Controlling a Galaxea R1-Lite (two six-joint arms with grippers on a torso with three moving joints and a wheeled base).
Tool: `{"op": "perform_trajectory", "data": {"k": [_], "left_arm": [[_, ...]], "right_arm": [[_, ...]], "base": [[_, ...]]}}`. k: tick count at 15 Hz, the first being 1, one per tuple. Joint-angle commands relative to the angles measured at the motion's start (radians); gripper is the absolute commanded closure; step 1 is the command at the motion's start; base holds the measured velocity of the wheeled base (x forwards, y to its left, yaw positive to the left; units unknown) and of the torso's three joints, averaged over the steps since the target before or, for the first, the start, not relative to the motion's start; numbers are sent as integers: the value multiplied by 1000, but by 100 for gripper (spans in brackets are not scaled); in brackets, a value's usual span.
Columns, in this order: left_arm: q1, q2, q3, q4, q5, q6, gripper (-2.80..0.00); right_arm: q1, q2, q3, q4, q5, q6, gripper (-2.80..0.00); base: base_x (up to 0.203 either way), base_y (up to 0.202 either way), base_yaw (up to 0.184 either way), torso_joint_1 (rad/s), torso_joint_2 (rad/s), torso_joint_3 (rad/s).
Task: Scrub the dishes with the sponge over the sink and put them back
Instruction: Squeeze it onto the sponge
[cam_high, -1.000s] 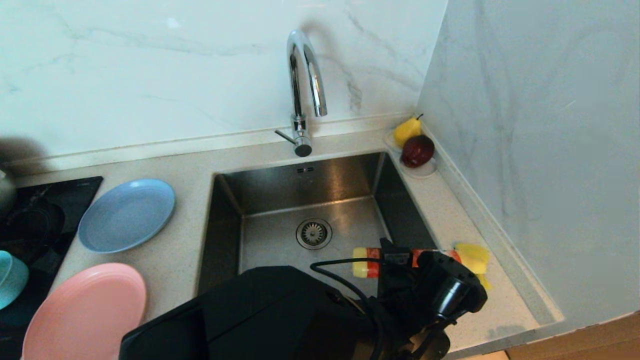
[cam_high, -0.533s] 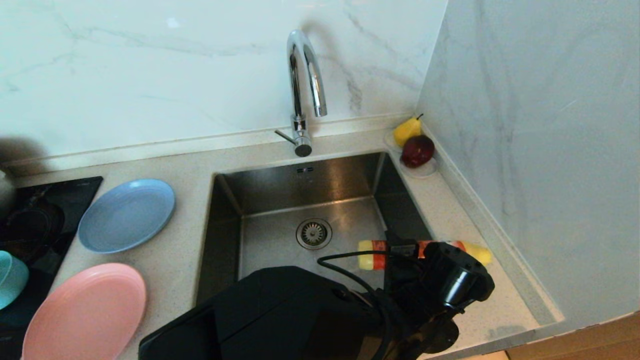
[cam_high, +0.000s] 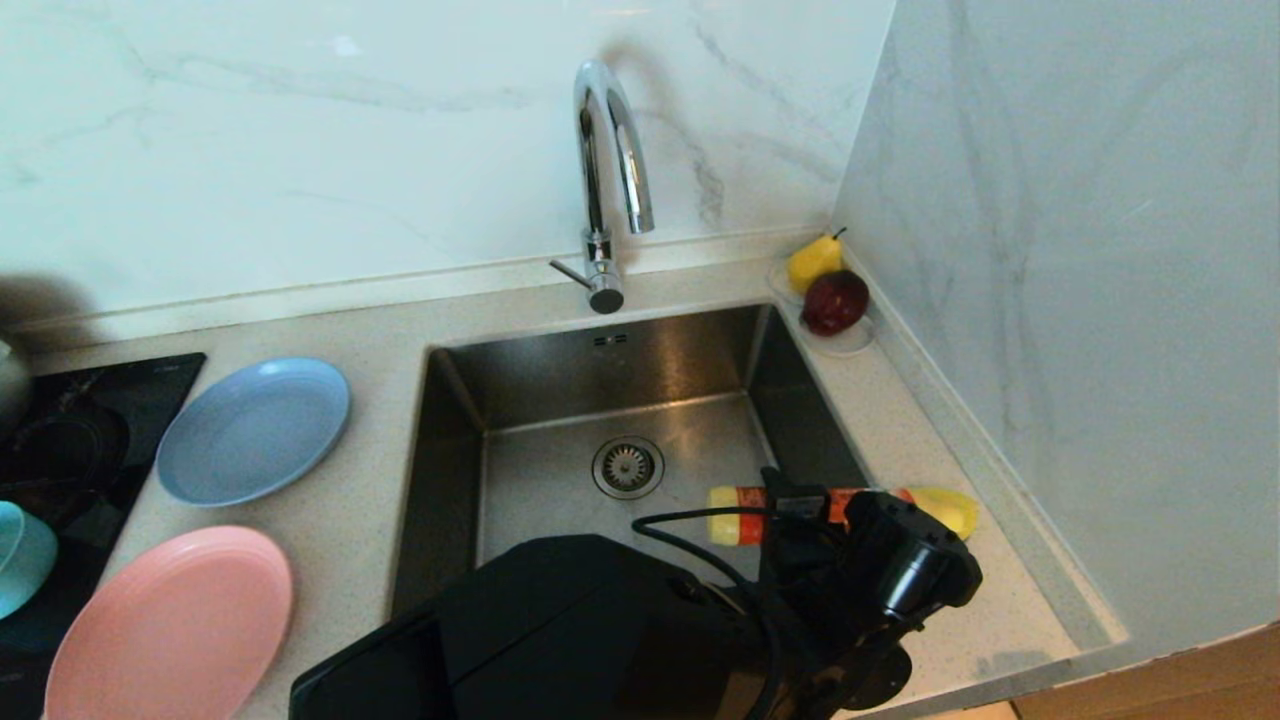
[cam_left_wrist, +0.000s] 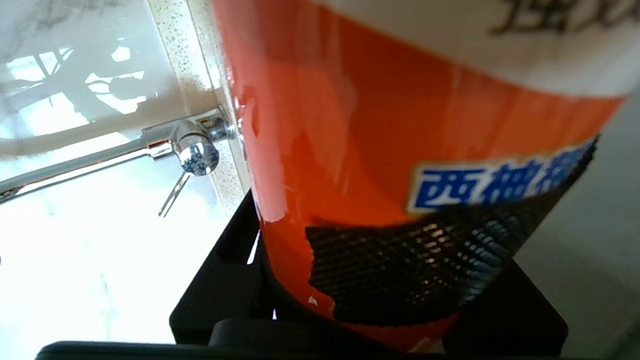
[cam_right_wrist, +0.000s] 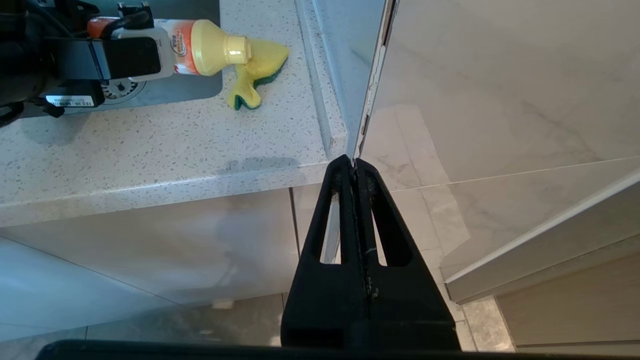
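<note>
By the empty sink (cam_high: 610, 380), left gripper (cam_high: 790, 505) clamps a detergent bottle (cam_high: 735, 515); right gripper (cam_right_wrist: 356, 167) closed.

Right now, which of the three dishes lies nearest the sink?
The light-blue plate, just beside the sink; the pink plate and teal bowl lie farther off.

Bright even daylight, glare on marble wall (cam_high: 300, 150), bottle (cam_left_wrist: 400, 150) blurred close-up, soft shadows

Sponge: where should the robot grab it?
Probably the sponge's narrow tail, coming from above. It lies flat on the counter, and the bottle's cap, held sideways by the left gripper, covers its wider end.
</note>
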Motion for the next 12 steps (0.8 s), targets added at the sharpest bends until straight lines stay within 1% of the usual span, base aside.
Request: {"op": "perform_trajectory", "data": {"k": [1,5,9,12], "left_arm": [[0,7,-2,-4,7,5,0],[1,5,-7,-14,9,-4,0],[6,7,-52,-8,9,0,0],[8,8,-56,-5,9,0,0]], "right_arm": [[0,0,0,0,0,0,0],[0,0,0,0,0,0,0],[0,0,0,0,0,0,0],[0,0,0,0,0,0,0]], "base": [[0,0,0,0,0,0],[0,0,0,0,0,0],[0,0,0,0,0,0],[0,0,0,0,0,0]]}}
